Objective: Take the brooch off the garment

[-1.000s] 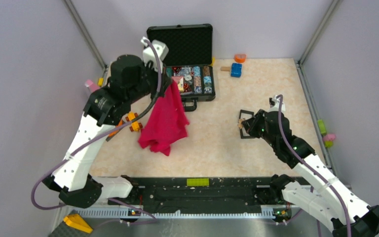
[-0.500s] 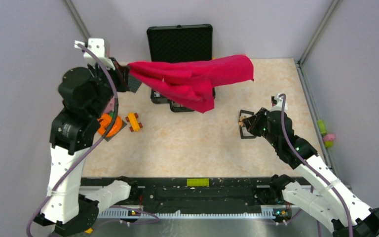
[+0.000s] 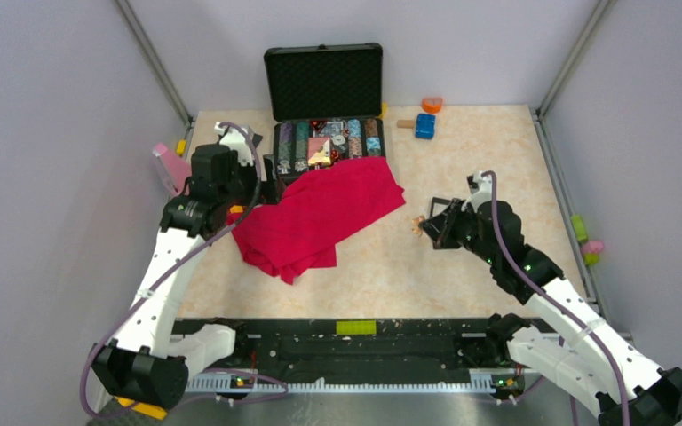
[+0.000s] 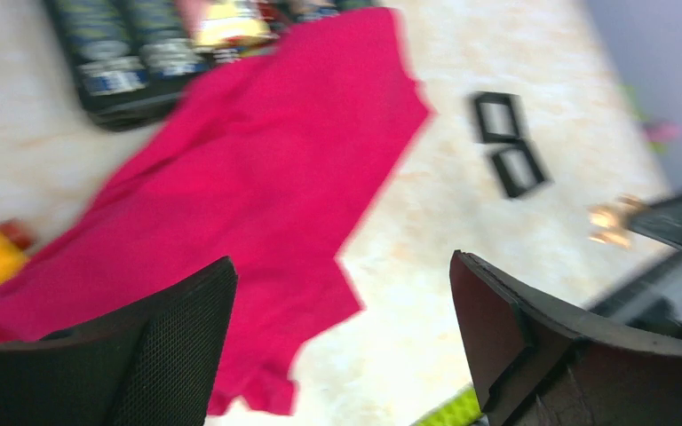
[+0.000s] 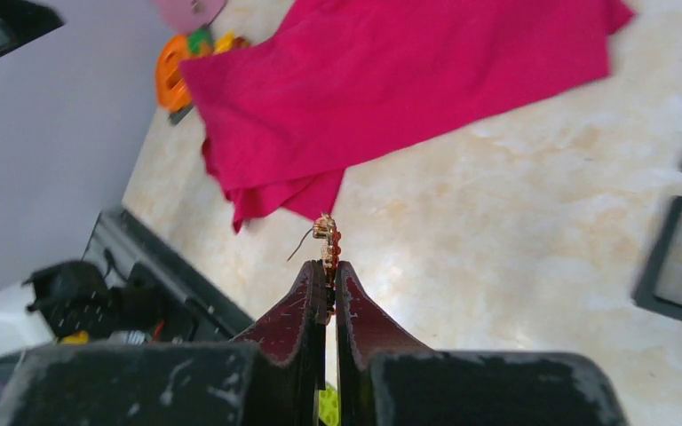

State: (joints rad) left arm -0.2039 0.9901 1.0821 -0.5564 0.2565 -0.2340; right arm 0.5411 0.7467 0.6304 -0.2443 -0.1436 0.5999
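Right end effector (image 5: 329, 268) pinches brooch (image 5: 327, 236) (garment (image 5: 391, 80) apart)

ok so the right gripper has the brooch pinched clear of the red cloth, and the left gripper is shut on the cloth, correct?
Not quite. The left gripper is open: the left wrist view shows its jaws wide apart, empty, the red cloth lying on the table. The right gripper does pinch the brooch clear of the cloth.
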